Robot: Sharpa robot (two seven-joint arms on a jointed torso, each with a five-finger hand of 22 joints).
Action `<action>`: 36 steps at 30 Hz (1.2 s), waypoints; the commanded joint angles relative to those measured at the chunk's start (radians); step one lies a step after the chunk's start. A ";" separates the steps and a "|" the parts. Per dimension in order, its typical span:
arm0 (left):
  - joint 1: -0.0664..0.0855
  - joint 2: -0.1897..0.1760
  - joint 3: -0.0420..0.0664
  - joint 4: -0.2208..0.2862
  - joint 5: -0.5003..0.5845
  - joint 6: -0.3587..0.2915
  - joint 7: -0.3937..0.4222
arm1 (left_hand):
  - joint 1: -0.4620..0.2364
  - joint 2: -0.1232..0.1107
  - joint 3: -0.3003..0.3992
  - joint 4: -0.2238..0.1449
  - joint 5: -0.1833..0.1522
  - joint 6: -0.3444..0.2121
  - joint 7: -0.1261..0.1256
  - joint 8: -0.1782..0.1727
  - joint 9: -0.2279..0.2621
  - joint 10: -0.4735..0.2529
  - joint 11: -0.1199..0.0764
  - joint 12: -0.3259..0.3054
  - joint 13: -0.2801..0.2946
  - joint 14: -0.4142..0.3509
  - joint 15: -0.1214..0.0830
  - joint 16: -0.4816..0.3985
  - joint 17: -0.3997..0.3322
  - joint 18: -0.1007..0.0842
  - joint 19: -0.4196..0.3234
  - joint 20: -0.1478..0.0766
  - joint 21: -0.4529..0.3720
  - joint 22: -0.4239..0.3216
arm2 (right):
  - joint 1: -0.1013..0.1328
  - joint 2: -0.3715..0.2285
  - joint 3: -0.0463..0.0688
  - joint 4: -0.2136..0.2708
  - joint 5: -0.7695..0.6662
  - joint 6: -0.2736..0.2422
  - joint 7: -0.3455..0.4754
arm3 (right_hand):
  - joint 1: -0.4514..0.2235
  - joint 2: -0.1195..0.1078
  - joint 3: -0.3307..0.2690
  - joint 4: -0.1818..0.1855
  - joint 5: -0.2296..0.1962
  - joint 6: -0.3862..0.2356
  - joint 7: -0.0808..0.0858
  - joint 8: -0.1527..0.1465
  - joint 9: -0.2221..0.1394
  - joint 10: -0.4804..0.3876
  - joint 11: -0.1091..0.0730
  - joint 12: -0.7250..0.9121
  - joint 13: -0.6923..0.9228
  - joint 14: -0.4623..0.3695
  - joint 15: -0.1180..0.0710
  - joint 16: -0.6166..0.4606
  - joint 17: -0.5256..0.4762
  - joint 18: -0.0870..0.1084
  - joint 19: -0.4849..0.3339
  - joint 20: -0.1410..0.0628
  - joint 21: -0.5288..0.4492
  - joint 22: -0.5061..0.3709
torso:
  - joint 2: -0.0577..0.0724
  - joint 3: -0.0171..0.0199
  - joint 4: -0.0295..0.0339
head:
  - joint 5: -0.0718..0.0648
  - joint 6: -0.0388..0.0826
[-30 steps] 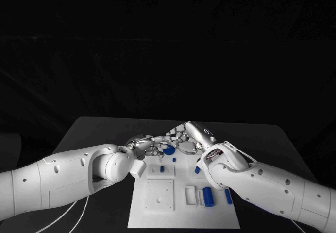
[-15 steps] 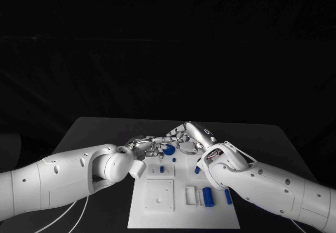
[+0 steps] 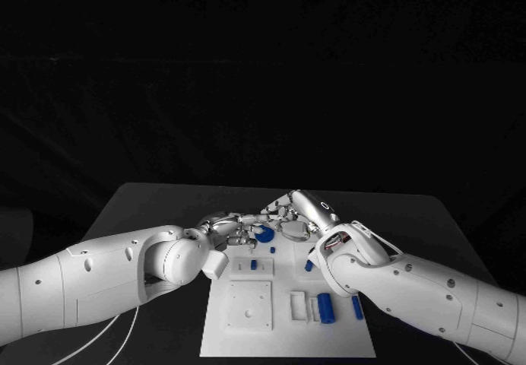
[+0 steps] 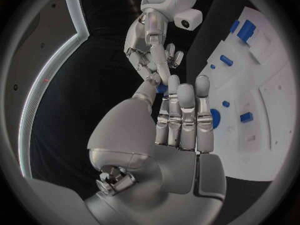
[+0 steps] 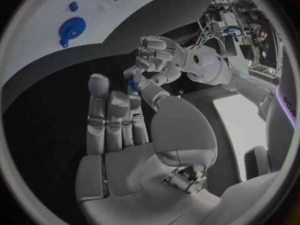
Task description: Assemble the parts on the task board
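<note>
Right wrist view shows the right hand and left hand fingertip to fingertip, both pinching a small blue part, probably a handover.

White task board lies flat, blue parts on it, one seemingly between the fingers.

Head camera looks down from above; both wrist cameras, close behind their hands, share the task board.
</note>
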 commanded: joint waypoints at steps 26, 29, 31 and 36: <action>0.000 -0.002 0.000 0.003 -0.060 0.047 -0.012 | -0.053 -0.029 -0.205 0.087 -0.027 -0.067 0.014 0.019 0.033 -0.066 0.024 0.036 -0.001 -0.022 0.023 0.008 -0.012 0.001 0.003 0.019 -0.026 -0.015 | 0.001 -0.019 0.002 -0.012 0.439 0.066 0.009 | -0.019 0.042 -0.024 -0.036 -0.002 0.015 -0.004 0.005 0.003 0.037 -0.003 0.008 0.081 0.010 -0.001 0.011 0.019 -0.010 0.045 -0.010 0.035 0.050 | 0.000 0.0003 -0.0005 | -0.001 -0.007; 0.000 -0.003 0.000 0.002 -0.067 0.047 -0.016 | -0.070 -0.037 -0.233 0.098 -0.038 -0.084 0.021 0.019 0.033 -0.072 0.029 0.038 -0.002 -0.024 0.026 0.008 -0.013 0.003 0.002 0.022 -0.028 -0.016 | 0.001 -0.021 0.003 -0.011 0.467 0.075 0.012 | -0.020 0.043 -0.023 -0.037 -0.002 0.015 -0.004 0.005 0.003 0.038 -0.003 0.005 0.083 0.010 -0.001 0.010 0.019 -0.010 0.045 -0.009 0.034 0.050 | 0.000 0.0003 -0.0002 | -0.002 -0.007; 0.000 -0.004 0.000 0.001 -0.072 0.047 -0.019 | -0.078 -0.039 -0.259 0.109 -0.050 -0.088 0.022 0.020 0.034 -0.078 0.031 0.043 -0.002 -0.027 0.029 0.009 -0.014 0.005 0.002 0.025 -0.031 -0.018 | 0.001 -0.023 0.003 -0.010 0.488 0.081 0.013 | -0.020 0.043 -0.023 -0.038 -0.002 0.014 -0.004 0.005 0.003 0.038 -0.003 0.004 0.084 0.010 -0.001 0.009 0.019 -0.010 0.044 -0.009 0.034 0.050 | 0.000 0.0007 -0.0001 | -0.002 -0.006; 0.000 -0.011 0.000 -0.006 -0.103 0.039 -0.019 | -0.099 -0.051 -0.281 0.137 -0.104 -0.135 0.036 0.021 0.035 -0.100 0.043 0.048 -0.004 -0.037 0.038 0.010 -0.019 0.011 -0.002 0.034 -0.038 -0.022 | 0.001 -0.033 0.005 -0.007 0.543 0.109 0.012 | -0.021 0.043 -0.023 -0.038 -0.002 0.013 -0.004 0.005 0.003 0.038 -0.003 0.000 0.087 0.010 -0.001 0.006 0.018 -0.010 0.043 -0.009 0.030 0.049 | 0.000 0.0004 0.0000 | -0.002 -0.005</action>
